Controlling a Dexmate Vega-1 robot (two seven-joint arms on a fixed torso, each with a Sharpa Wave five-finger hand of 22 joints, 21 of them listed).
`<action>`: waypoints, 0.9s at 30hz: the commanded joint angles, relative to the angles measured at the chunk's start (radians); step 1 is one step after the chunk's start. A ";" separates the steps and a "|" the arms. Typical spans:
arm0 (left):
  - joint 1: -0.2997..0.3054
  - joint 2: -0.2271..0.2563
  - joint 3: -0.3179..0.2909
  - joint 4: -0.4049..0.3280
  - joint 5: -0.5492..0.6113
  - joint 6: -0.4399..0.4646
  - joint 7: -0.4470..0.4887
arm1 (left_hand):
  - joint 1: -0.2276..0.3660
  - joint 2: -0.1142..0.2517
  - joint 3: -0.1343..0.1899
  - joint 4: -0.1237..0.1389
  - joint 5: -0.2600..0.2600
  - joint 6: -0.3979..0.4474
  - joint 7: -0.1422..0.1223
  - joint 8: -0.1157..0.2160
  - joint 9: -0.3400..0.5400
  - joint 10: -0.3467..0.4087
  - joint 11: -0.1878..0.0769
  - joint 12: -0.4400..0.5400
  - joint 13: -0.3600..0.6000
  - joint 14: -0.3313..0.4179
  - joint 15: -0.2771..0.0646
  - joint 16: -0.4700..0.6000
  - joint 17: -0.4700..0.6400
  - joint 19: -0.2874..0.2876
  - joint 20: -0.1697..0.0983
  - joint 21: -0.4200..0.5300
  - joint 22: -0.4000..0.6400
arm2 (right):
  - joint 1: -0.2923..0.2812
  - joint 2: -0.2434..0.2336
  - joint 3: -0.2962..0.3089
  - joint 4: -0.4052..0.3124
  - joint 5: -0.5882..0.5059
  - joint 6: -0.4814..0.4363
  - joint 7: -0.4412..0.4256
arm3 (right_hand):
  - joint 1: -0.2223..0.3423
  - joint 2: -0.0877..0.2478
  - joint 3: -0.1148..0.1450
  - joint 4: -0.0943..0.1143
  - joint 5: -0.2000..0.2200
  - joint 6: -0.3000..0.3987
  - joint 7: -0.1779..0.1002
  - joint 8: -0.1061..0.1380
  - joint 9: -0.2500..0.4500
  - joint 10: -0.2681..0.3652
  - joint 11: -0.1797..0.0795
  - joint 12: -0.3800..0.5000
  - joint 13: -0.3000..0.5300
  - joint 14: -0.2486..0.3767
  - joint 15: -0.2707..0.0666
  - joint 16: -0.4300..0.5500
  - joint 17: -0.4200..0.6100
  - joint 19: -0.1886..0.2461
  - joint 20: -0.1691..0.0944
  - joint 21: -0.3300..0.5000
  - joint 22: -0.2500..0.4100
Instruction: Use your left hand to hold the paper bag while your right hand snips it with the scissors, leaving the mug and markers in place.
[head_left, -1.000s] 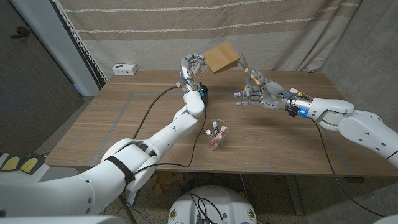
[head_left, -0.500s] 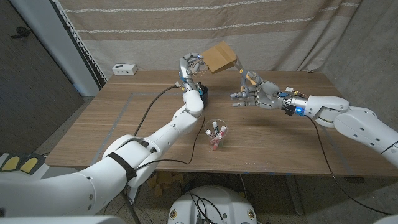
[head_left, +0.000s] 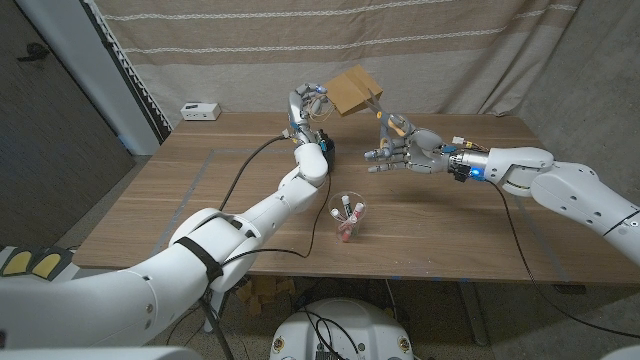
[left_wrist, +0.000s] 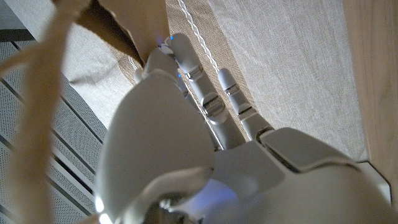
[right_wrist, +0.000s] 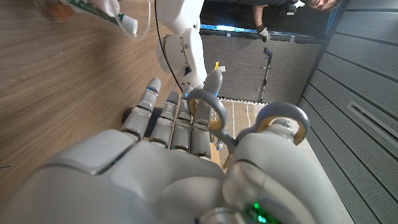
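The head view shows the left robot hand (head_left: 312, 103) gripping the paper bag (head_left: 356, 91); the right wrist view shows the right robot hand (right_wrist: 186, 168) holding the scissors (right_wrist: 249, 124).

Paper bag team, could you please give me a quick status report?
Left hand holds paper bag aloft. Right hand grips scissors, blades at the bag's edge. Mug with markers stands apart, nothing in the way.

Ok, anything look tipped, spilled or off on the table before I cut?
Nothing stands out. The mug stands upright with the markers inside, the left robot hand holds the bag up, and the right robot hand holds the scissors.
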 joint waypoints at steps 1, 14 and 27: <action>-0.022 -0.009 0.015 0.034 0.001 -0.013 0.008 | -0.006 -0.003 0.010 -0.004 0.014 -0.002 0.001 0.012 0.010 0.010 -0.003 0.005 0.002 -0.005 -0.002 0.006 0.008 -0.005 -0.078 0.008 0.001 | 0.060 0.019 -0.036 0.021 -0.018 -0.013 0.032 | 0.004 0.007 -0.002 -0.006 -0.001 0.000 0.009 -0.003 0.001 0.005 -0.002 -0.003 0.001 0.008 0.004 -0.006 0.003 0.008 0.005 -0.002 0.003; -0.016 0.003 0.018 0.003 0.008 0.003 0.020 | -0.015 -0.011 0.027 -0.004 0.030 -0.001 0.003 0.010 0.007 0.006 -0.003 0.001 -0.003 -0.006 -0.002 0.003 0.018 -0.011 -0.078 0.019 0.001 | 0.132 0.044 -0.087 0.041 -0.040 -0.046 0.074 | 0.007 0.008 -0.001 -0.008 -0.002 -0.005 0.006 -0.004 0.002 0.002 -0.001 -0.005 0.001 0.007 0.005 -0.006 0.003 0.009 0.007 -0.006 0.003; 0.003 0.015 0.015 -0.043 0.016 0.030 0.026 | -0.023 -0.019 0.044 -0.003 0.039 -0.001 0.007 0.014 0.013 0.012 -0.003 0.004 -0.004 -0.004 -0.002 0.001 0.028 -0.017 -0.079 0.030 0.000 | 0.165 0.068 -0.123 0.058 -0.059 -0.057 0.100 | 0.013 0.009 0.001 -0.012 -0.002 -0.007 0.006 -0.004 0.002 0.002 -0.002 -0.005 0.001 0.006 0.003 -0.007 0.003 0.013 0.012 -0.010 0.003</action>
